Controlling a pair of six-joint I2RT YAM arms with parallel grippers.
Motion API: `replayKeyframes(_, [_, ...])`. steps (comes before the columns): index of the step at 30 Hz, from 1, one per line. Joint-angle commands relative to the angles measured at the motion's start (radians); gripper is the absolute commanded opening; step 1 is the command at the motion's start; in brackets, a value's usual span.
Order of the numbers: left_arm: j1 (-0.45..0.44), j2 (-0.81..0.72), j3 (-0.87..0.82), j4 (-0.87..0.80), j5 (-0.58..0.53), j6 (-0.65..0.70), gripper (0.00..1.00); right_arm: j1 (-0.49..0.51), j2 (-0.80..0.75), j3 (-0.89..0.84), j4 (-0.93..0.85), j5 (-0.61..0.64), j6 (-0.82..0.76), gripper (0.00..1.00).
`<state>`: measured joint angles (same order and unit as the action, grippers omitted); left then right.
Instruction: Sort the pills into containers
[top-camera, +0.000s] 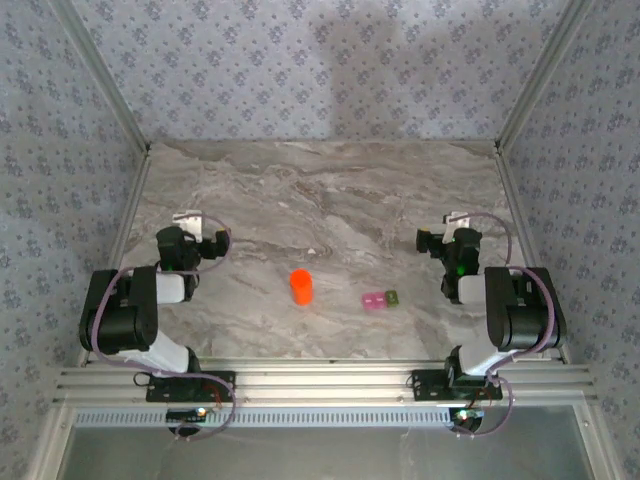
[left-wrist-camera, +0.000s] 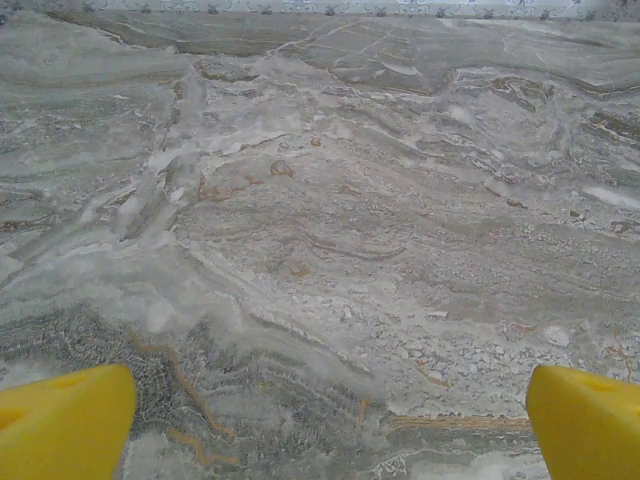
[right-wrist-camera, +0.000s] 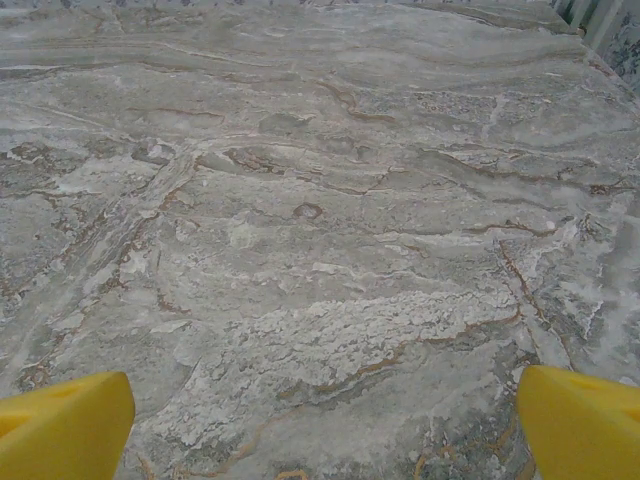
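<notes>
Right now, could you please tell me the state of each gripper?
Left gripper: open, yellow fingers spread wide, holding nothing.
Right gripper: open, its yellow fingers spread wide too, holding nothing.

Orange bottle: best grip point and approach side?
Grip the orange bottle around its round wall, likely from its left with the open left gripper. It stands upright, and the pink-and-green containers lie to its right, so the left is free.

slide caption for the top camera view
Orange cylindrical bottle left of joined pink-and-olive plastic cube containers on marble table
</notes>
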<state>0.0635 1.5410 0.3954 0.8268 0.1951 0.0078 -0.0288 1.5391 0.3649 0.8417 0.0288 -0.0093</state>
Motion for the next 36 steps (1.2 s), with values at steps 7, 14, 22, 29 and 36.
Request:
replayKeyframes(7, [0.011, -0.006, 0.001, 0.023, 0.018, -0.005, 1.00, -0.005, -0.008, 0.020, -0.006, -0.007, -0.015, 1.00])
replayKeyframes(14, [0.009, -0.007, 0.014, -0.005, -0.097, -0.047, 1.00, -0.004, -0.009, 0.020, -0.004, -0.007, -0.015, 1.00])
replayKeyframes(22, [-0.014, -0.007, 0.025, -0.029, -0.152, -0.039, 1.00, -0.006, -0.008, 0.019, -0.005, -0.010, -0.013, 1.00])
replayKeyframes(29, [-0.021, -0.009, 0.026, -0.030, -0.164, -0.036, 1.00, -0.011, -0.009, 0.020, -0.005, -0.018, -0.012, 1.00])
replayKeyframes(36, [-0.027, -0.075, 0.138, -0.274, -0.170, -0.030, 0.99, 0.006, -0.183, 0.131, -0.319, 0.007, -0.022, 1.00])
